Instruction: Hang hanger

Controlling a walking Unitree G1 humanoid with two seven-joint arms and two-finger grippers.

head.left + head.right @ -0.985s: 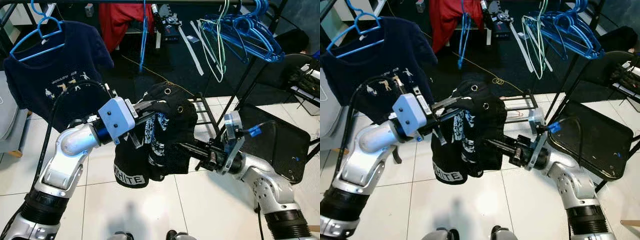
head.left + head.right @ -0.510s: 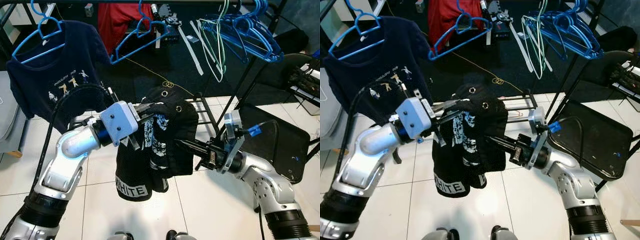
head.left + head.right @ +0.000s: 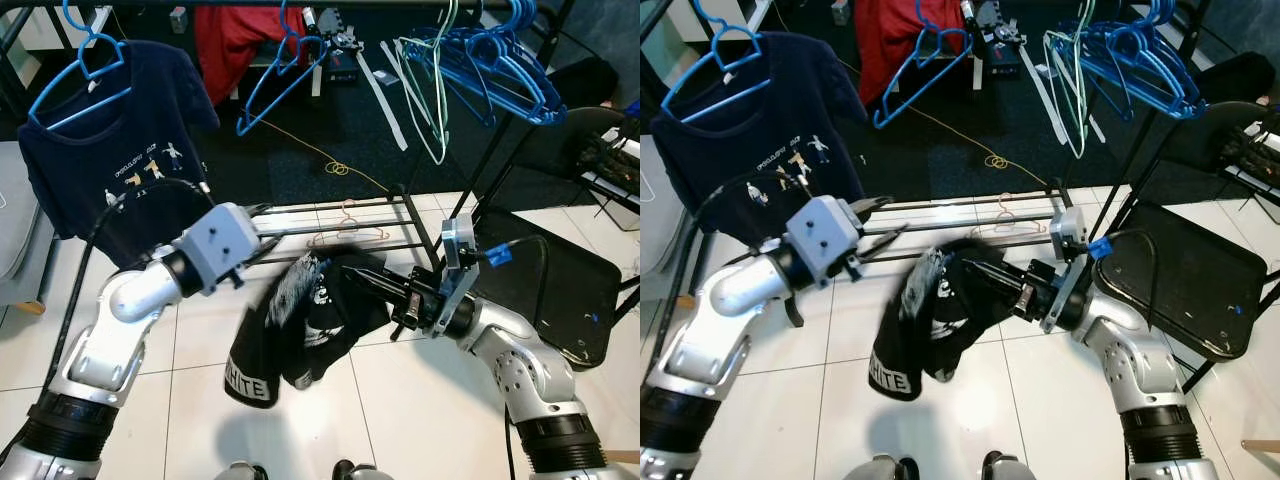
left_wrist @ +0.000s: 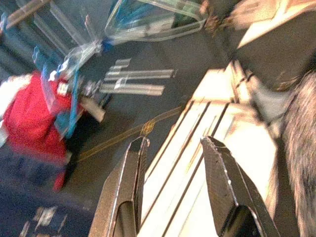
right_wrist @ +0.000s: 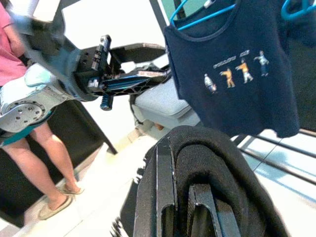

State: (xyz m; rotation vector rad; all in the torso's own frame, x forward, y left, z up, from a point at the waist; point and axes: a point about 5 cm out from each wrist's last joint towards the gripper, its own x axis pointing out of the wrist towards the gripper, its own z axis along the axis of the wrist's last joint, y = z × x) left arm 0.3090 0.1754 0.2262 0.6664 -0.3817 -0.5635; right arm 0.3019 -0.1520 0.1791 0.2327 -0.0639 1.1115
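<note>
Item 1, at my nine to ten o'clock: navy printed T-shirt on a blue plastic hanger, hooked on the black clothes rail along the top. Already hung.

Item 2: left end effector, fingers apart and holding nothing. It sits beside the garment, not touching it. In the left wrist view the two black fingers frame white floor tiles.

Item 3, at twelve o'clock high: bare blue plastic hanger on the rail, tilted and blurred, with a red garment behind it. I take this to be the task's hanger.

Item 4, centre: black garment with white lettering, bunched, sagging low over the tiled floor, blurred as if swinging. It has no hanger in it that I can see.

Item 5: right end effector, fingers clamped on the black garment; the right wrist view shows cloth wrapped over them. A person's legs stand in that view's background.

Item 6, at one to two o'clock: cluster of blue and pale green wire hangers on the rail; below, a black folding chair.

Handling note, my judgement: the garment hangs from a single grip, so I would lift slowly, let the swing die, then regrip the waistband with the left before approaching the bare hanger. Keep clear of the low rack bars.
</note>
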